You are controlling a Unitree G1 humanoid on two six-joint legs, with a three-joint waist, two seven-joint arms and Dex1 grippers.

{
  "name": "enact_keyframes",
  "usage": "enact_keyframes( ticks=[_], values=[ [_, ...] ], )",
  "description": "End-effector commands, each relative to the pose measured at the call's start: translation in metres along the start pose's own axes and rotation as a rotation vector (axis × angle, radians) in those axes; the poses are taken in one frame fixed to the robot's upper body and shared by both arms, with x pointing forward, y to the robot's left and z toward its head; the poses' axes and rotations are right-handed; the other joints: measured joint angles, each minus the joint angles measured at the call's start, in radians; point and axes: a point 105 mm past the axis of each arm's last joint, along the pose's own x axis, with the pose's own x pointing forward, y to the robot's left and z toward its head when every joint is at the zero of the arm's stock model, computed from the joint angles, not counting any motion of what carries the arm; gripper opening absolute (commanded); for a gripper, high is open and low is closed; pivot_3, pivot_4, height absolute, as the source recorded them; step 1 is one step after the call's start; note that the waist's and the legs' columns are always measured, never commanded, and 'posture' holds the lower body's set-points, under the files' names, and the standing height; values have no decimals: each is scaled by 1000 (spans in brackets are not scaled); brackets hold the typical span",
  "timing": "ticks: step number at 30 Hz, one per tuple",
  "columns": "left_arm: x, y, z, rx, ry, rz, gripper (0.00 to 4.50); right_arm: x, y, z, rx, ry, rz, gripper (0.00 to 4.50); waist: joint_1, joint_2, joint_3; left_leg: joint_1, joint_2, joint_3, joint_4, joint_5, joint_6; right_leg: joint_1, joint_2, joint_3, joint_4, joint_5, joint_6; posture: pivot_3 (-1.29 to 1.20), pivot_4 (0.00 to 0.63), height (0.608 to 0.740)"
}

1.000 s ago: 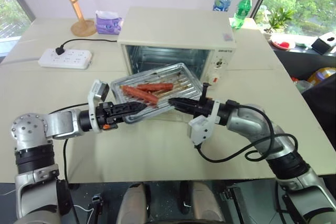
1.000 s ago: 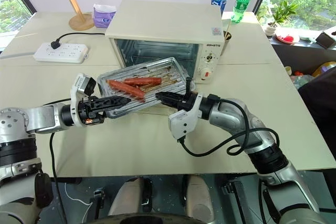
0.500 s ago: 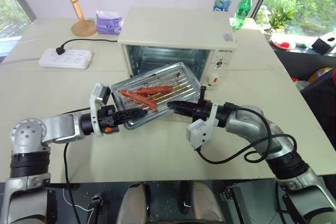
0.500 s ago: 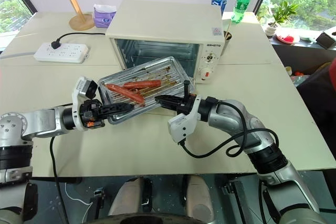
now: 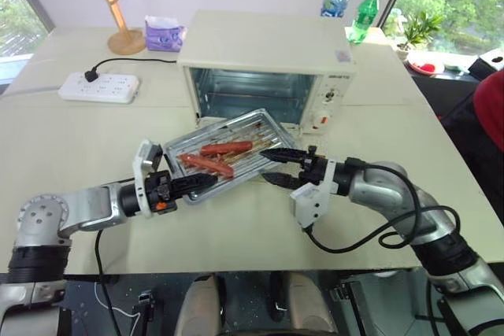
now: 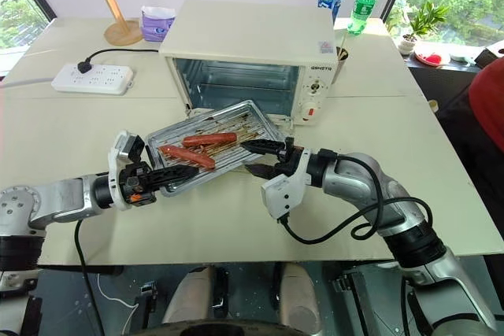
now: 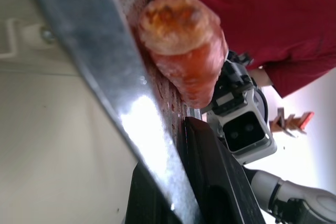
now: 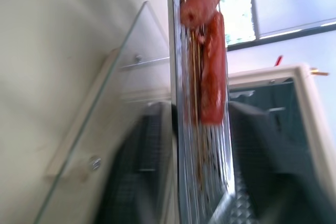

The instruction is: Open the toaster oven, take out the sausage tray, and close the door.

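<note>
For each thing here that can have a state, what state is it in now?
toaster oven: cavity empty
door: open, folded down
sausage tray: out of the oven, held above the door
left gripper: shut on the tray's edge
right gripper: open, fingers astride the tray's other edge

Door (image 8: 100, 124) mostly hidden beneath sausage tray (image 5: 228, 151)

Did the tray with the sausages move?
Yes. The sausage tray has come further out from the toaster oven, toward the robot, and sits lower.
</note>
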Motion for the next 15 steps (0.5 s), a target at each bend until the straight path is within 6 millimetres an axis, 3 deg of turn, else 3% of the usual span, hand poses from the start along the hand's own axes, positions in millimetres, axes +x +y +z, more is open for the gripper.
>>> enact_keyframes(
  ticks=[1,5,15],
  values=[
    [-3,-12,2,40,-25,-43,0,-10,-10,7,-28,-22,-22,2960,-1,0,0,0,0,0,0,0,0,0,0,0,0,0,0,0,150,722],
    [-11,-15,4,58,-60,-44,0,-22,-11,6,20,-14,-18,2960,-2,0,0,0,0,0,0,0,0,0,0,0,0,0,0,0,150,722],
    [-62,-19,1,112,-283,23,0,-68,4,1,458,33,56,2960,-1,1,0,0,1,-1,-1,-1,1,0,-1,0,-2,-2,-4,0,150,722]
  ],
)
